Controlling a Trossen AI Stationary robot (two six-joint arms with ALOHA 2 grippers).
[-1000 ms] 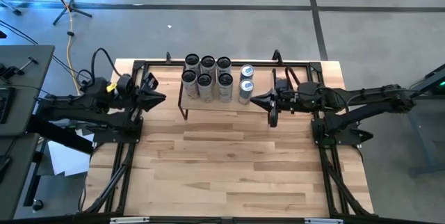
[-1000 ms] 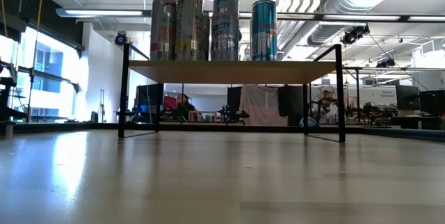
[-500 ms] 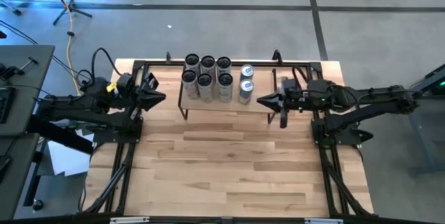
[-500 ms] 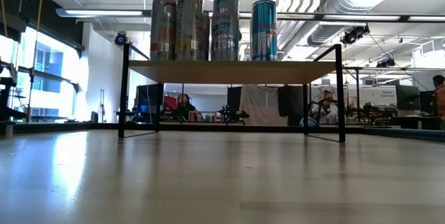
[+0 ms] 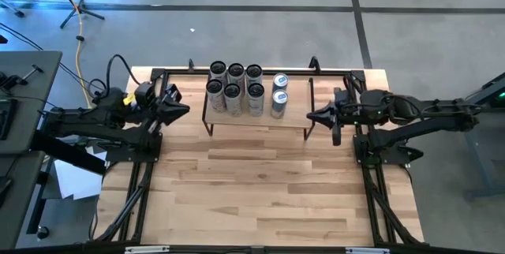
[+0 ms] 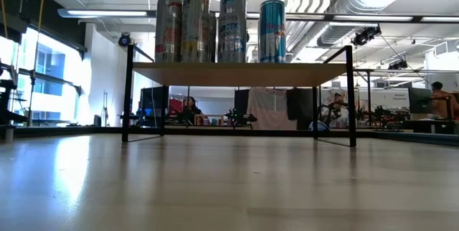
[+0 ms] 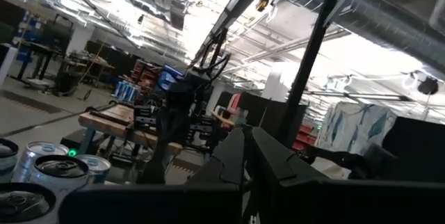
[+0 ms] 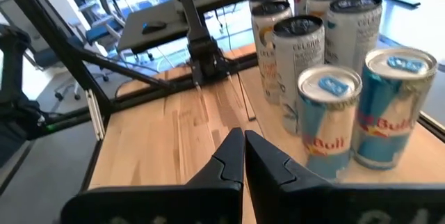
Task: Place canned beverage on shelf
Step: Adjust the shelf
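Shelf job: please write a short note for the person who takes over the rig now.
Right claw: shut, empty, beside the shelf's right end.
Left claw: shut, empty, waiting at the shelf's left end.
Cans: six grey cans in two rows and two blue cans all stand upright on the shelf.
Done: all eight cans in view are placed.
Left: no other can shows on the table; likely only parking the arms.
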